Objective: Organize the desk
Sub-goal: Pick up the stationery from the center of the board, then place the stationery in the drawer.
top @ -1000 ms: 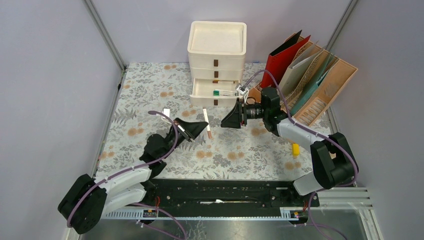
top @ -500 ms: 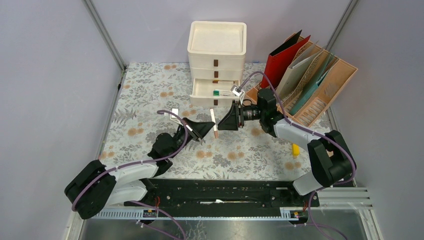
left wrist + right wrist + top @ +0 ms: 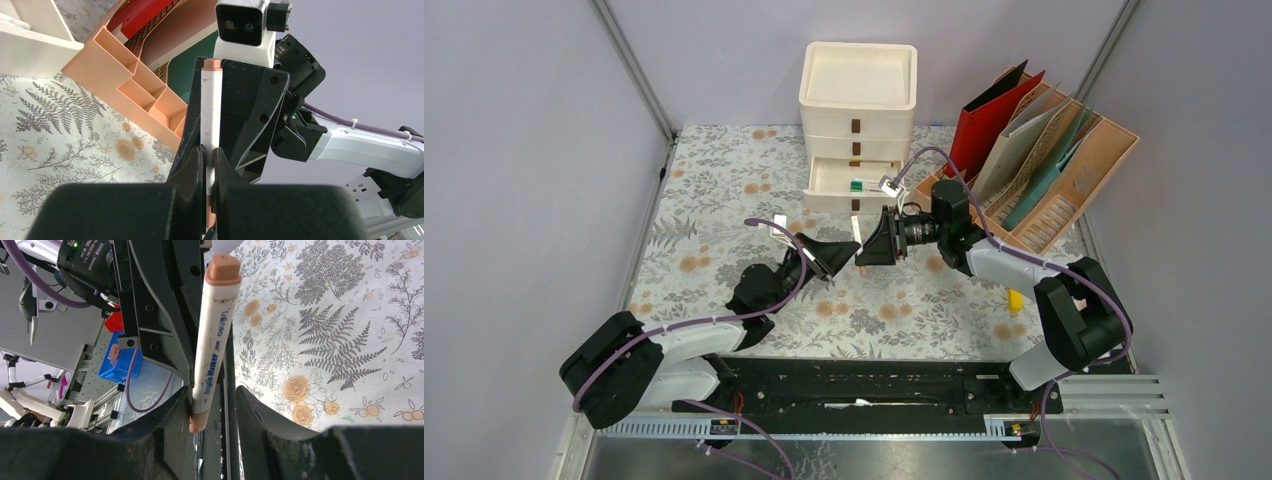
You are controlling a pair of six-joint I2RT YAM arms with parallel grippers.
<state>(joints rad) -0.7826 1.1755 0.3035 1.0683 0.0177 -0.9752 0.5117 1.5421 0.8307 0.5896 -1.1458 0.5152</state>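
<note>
Between the black fingers of the left gripper [image 3: 209,155]: marker [image 3: 210,110], clamped firmly on its barrel. Marker is a cylinder with a scuffed white barrel, blue print and a salmon-brown cap at each end.

Right gripper [image 3: 214,396] meets it nose to nose. Its jaws are parted and straddle the marker's other end: the barrel sits close to one finger with a gap at the other, so no grip. Each gripper's body fills much of the other's wrist view.

Both are above the middle of the desk [image 3: 724,190], a fern-and-flower cloth, matte. Just behind is a cream drawer unit [image 3: 858,100] with its bottom drawer open. To the right is a peach slotted file rack [image 3: 1079,195] holding a red folder [image 3: 984,120]. A small yellow object [image 3: 1015,298] lies near the right arm.
</note>
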